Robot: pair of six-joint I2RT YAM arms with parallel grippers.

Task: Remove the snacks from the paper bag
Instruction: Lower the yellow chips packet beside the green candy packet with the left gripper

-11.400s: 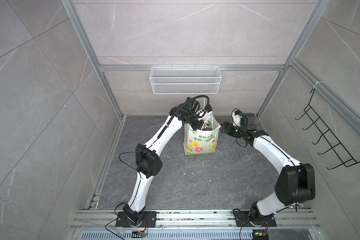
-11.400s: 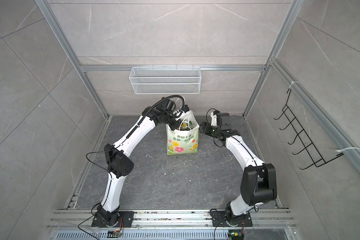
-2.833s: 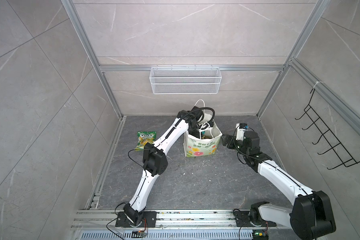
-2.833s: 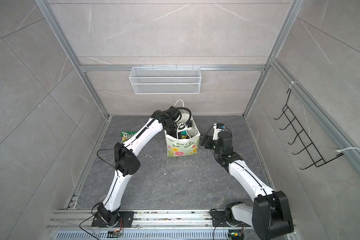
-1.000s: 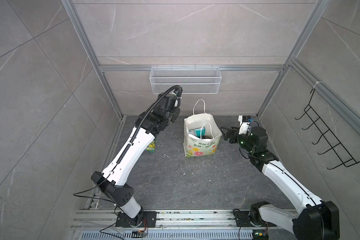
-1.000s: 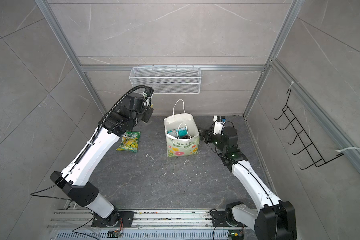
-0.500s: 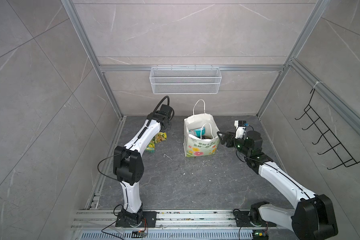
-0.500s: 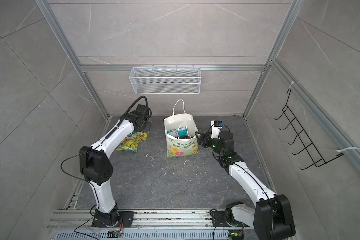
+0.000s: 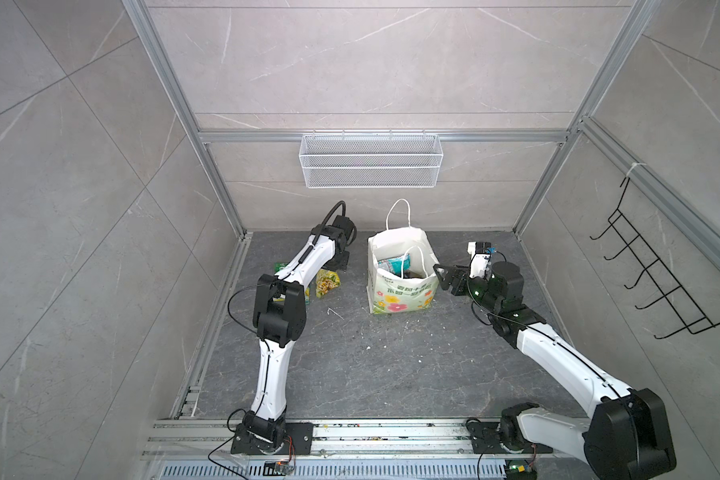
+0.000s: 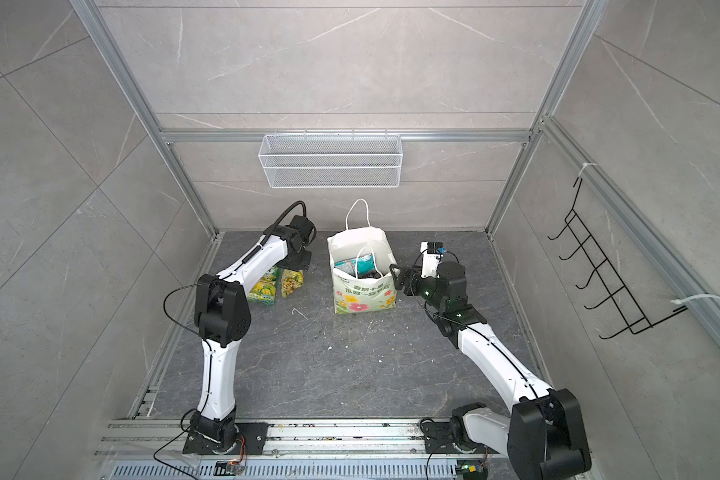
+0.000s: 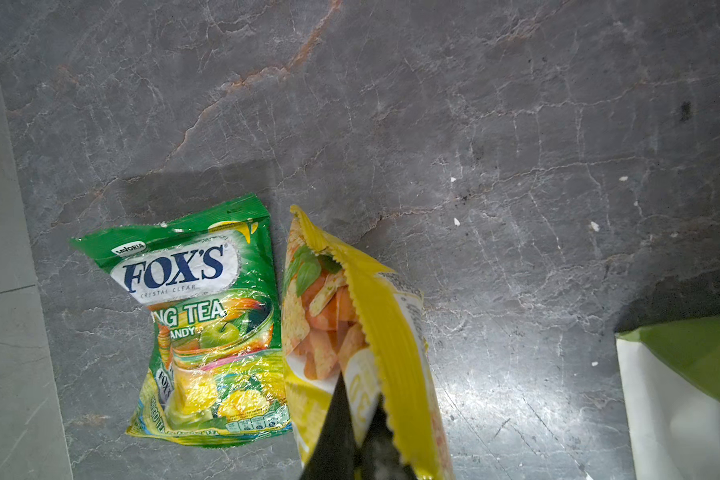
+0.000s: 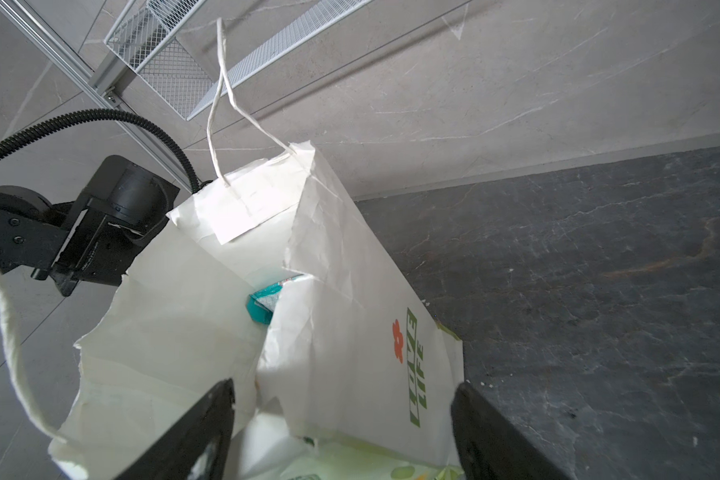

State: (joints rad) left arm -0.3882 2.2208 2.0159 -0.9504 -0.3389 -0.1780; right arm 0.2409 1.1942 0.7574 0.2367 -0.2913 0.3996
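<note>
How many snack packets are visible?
3: green FOX'S packet on the floor; yellow packet beside it, in the left gripper; teal packet inside the paper bag. More may hide there.

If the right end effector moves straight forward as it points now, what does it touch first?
Most likely the paper bag: the open right end effector faces its near side wall, very close.
</note>
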